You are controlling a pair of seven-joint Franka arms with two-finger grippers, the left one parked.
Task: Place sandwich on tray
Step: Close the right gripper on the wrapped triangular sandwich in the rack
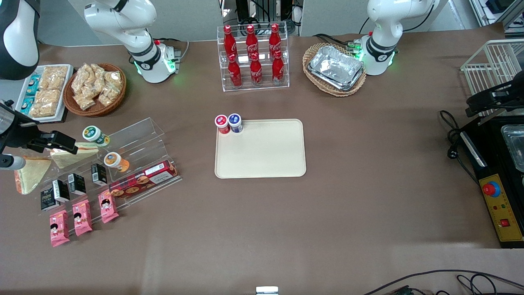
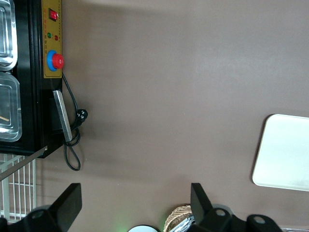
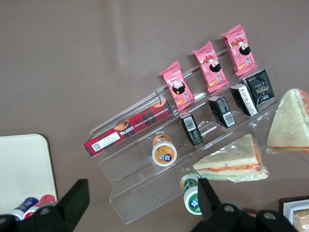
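Observation:
The sandwich (image 1: pixel 75 154), a clear-wrapped wedge with orange-red and green filling along its edge, lies on the top step of a clear acrylic stand (image 1: pixel 141 135); it also shows in the right wrist view (image 3: pixel 234 162). My right gripper (image 1: pixel 63 143) hovers above that step, over the sandwich's end beside a green-lidded cup (image 1: pixel 94 134). It is open and empty in the right wrist view (image 3: pixel 140 208). The cream tray (image 1: pixel 262 151) lies mid-table, also seen from both wrists (image 3: pixel 21 164) (image 2: pixel 285 154). A red-lidded cup (image 1: pixel 222 123) and a blue-lidded cup (image 1: pixel 235 122) stand in its corner.
A longer wedge sandwich (image 1: pixel 30 174) lies beside the stand. The stand holds an orange-lidded cup (image 1: pixel 116 160), black cartons (image 1: pixel 76 183), pink packets (image 1: pixel 82 217) and a shortbread box (image 1: pixel 143 179). A cola rack (image 1: pixel 254 57), snack basket (image 1: pixel 96 88) and foil-tray basket (image 1: pixel 335 67) stand farther back.

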